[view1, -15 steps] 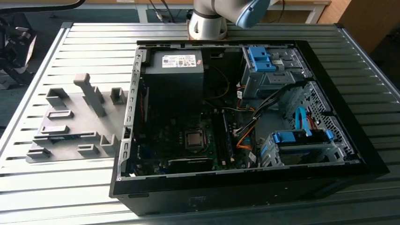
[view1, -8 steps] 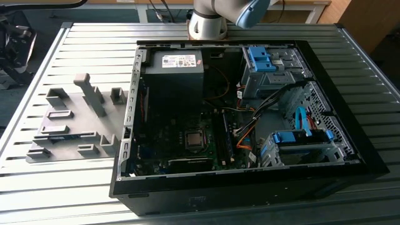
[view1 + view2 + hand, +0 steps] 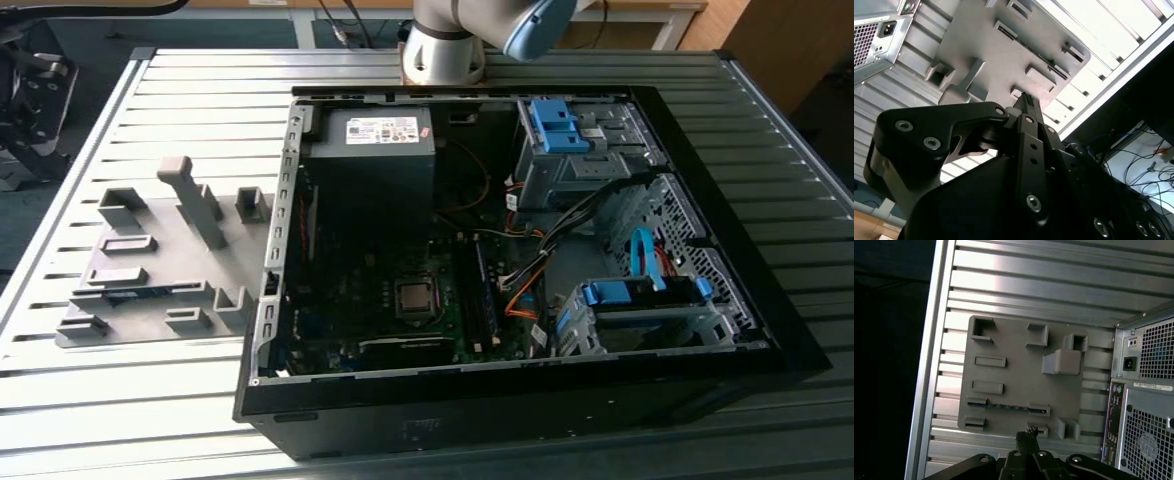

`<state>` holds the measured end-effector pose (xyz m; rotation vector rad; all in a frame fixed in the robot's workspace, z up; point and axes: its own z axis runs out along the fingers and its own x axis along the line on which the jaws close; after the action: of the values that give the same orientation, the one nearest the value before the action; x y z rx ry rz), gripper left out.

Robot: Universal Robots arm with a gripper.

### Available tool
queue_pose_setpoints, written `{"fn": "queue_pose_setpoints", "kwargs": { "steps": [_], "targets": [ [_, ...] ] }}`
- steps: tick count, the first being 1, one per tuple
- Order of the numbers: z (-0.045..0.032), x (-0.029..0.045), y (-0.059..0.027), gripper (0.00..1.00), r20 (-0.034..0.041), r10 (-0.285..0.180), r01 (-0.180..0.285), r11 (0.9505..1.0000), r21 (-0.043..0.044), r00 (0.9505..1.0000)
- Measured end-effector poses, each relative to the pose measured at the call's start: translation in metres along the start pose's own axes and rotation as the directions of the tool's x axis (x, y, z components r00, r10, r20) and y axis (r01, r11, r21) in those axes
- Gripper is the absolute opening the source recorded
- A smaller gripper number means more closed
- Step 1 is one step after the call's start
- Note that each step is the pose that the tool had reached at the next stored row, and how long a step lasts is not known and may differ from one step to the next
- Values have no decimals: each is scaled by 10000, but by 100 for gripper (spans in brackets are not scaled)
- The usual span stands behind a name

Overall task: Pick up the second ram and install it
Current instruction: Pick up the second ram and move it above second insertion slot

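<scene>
Gripper (image 3: 1027,436) clenched, nothing between its fingers, hanging above grey fixture plate (image 3: 1019,380) in both wrist views. Second ram (image 3: 1004,406) lies in long slot of that plate, well apart from gripper (blue-green edge just peeks out in exterior view, toward plate's near end). Plate rests on slatted table (image 3: 174,420), on exterior view's left of open computer case (image 3: 534,420).

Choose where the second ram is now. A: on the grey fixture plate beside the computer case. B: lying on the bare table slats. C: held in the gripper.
A: the second ram rests between two holders of the grey fixture plate, and the gripper does not touch it.
</scene>
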<state>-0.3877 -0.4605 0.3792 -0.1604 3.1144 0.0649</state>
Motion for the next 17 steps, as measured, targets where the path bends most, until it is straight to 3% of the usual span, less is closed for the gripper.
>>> {"fn": "queue_pose_setpoints", "kwargs": {
  "steps": [12, 17],
  "targets": [
    [1, 0, 0, 11, -23, -577, 577, 9983, -14, 9983],
    [0, 10, 1, 11, -45, -1092, 1092, 9940, -21, 9940]
  ]
}}
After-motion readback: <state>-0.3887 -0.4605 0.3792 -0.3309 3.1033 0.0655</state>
